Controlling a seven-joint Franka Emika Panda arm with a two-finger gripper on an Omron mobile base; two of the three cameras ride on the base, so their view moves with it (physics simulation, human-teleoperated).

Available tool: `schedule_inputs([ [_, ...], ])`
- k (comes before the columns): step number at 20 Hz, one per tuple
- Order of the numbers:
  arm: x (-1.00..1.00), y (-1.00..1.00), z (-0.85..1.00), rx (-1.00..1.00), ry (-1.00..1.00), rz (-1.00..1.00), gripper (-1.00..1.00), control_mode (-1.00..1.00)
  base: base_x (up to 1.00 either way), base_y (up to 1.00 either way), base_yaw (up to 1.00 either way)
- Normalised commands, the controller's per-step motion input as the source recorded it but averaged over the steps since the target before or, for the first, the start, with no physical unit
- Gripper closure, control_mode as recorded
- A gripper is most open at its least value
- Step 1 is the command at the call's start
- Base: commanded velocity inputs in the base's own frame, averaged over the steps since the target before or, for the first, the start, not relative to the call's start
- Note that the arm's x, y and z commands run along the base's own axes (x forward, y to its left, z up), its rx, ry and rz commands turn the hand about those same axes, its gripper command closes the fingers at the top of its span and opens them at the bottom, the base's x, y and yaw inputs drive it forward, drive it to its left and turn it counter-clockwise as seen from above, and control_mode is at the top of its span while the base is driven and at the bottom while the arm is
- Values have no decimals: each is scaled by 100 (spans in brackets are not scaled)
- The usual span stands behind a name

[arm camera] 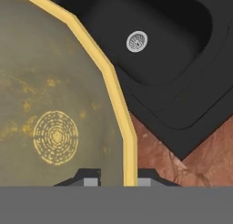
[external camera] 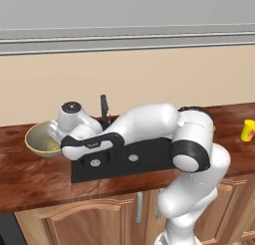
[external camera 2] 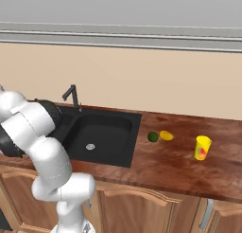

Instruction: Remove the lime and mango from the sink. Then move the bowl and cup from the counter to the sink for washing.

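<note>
The olive-tan bowl [external camera: 41, 138] is at the left of the black sink [external camera: 124, 163], over the reddish-brown counter [external camera: 30, 177]. My gripper [arm camera: 119, 177] is shut on the bowl's yellow rim [arm camera: 116, 86], with one fingertip inside and one outside. In the hand view the bowl's speckled inside [arm camera: 50, 104] lies left of the small basin and its silver drain [arm camera: 137, 41]. The lime [external camera 2: 152, 137] and the mango [external camera 2: 166, 135] lie side by side on the counter just right of the sink [external camera 2: 125, 147]. The yellow cup [external camera 2: 203, 147] stands upright further right, also seen as the cup [external camera: 247, 130] at the far right.
A dark faucet [external camera 2: 72, 94] stands at the back edge of the sink, by the beige wall. My arm stretches across above the basins from right to left. Light wooden cabinets [external camera 2: 156, 208] run below the counter's front edge.
</note>
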Motion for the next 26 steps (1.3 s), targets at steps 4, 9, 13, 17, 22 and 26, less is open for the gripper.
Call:
schedule_inputs([
  [4,-15,-23,14,0,7,-9,100,-100,0,0,0],
  [9,-15,-21,9,0,7,-7,100,-100,0,0,0],
  [13,-17,-26,9,0,7,-4,100,-100,0,0,0],
  [17,-18,-27,8,0,3,-4,100,-100,0,0,0],
  [22,-16,-26,5,0,2,-5,100,-100,0,0,0],
  [26,-16,-26,0,0,0,-5,100,-100,0,0,0],
])
